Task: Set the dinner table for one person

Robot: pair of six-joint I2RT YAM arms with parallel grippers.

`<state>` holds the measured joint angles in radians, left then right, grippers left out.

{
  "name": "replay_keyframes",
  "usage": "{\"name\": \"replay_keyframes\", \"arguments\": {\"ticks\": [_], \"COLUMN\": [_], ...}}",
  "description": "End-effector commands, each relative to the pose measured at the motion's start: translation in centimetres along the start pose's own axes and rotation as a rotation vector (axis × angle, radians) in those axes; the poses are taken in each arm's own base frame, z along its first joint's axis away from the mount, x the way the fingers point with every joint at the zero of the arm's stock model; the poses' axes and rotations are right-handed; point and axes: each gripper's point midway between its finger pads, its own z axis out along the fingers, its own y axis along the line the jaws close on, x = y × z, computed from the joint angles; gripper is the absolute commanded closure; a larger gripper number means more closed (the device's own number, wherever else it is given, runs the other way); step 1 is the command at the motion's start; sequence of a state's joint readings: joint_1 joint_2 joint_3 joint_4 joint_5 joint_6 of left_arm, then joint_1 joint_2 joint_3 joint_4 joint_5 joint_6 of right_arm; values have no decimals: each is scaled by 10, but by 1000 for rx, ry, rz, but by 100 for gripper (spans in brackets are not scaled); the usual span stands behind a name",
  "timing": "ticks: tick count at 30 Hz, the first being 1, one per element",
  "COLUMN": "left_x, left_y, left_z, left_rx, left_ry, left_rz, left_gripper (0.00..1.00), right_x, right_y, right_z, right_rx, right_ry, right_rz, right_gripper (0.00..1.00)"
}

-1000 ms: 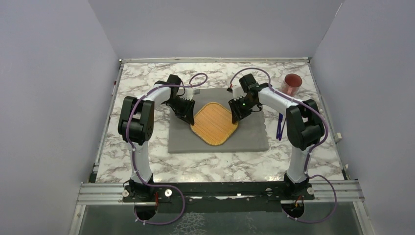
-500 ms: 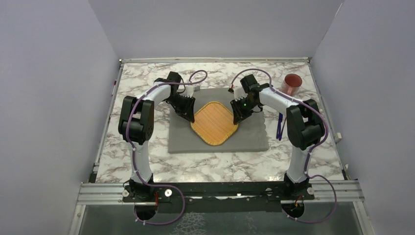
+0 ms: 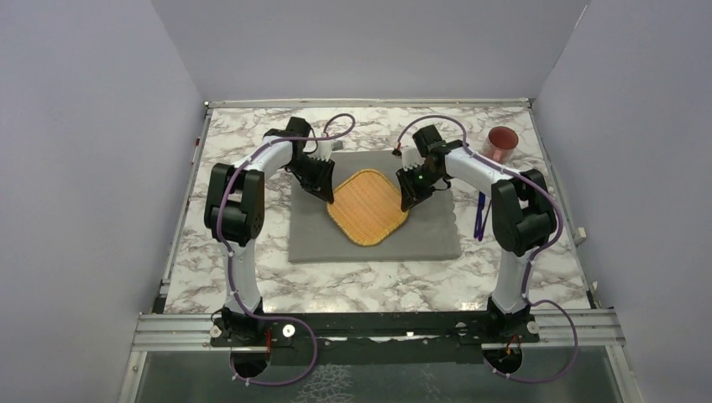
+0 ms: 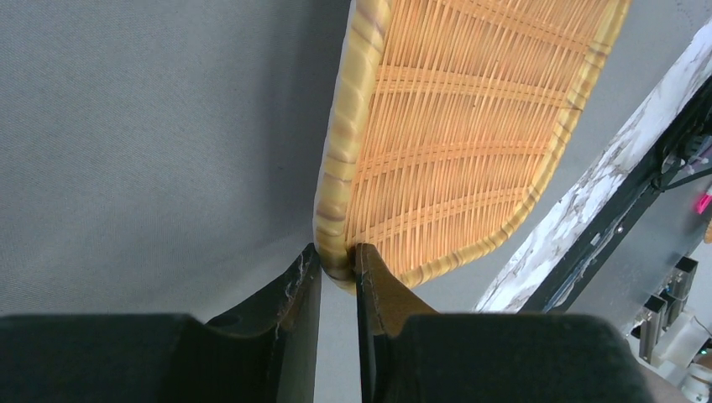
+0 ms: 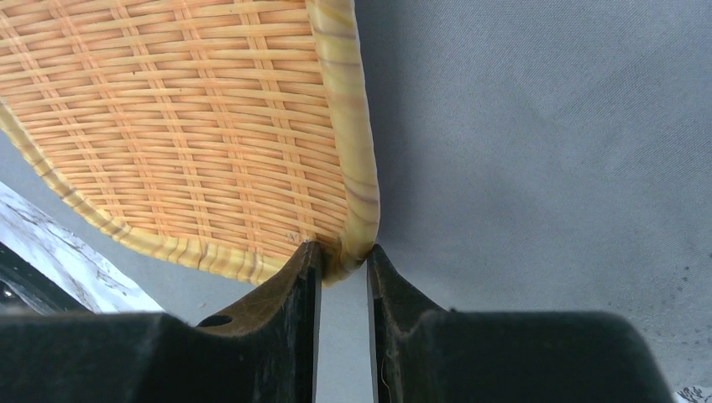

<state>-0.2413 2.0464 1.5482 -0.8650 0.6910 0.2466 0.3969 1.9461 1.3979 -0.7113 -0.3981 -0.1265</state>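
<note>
left gripper, right gripper each clamped on opposite rims of wicker tray; two-sided hold likely for level placing on grey placemat.

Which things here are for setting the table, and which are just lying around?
For the job: dinner table, grey placemat, woven tray held by the left gripper and right gripper, red cup at the far right.
Just there: purple cables, metal rail at the near edge.
</note>
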Motion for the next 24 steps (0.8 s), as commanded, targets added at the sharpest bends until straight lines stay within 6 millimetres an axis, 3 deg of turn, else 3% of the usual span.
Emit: {"name": "replay_keyframes", "arguments": {"ticks": [1,13,24], "left_x": [-20,-31,-27], "left_y": [-1,3,9], "left_z": [4,3,10], "left_rx": [19,6,3], "left_ry": [-48,-63,-44], "left_rz": [54,69,55], "left_gripper": [82,82,82], "right_x": [-19,-33,-35], "right_y": [8,7,3], "right_z": [4,4,11], "right_rx": [-36,-40,-38], "right_ry": [-37,-56,-54], "right_rz": [-45,-47,-46], "right_gripper": [79,79,79]}}
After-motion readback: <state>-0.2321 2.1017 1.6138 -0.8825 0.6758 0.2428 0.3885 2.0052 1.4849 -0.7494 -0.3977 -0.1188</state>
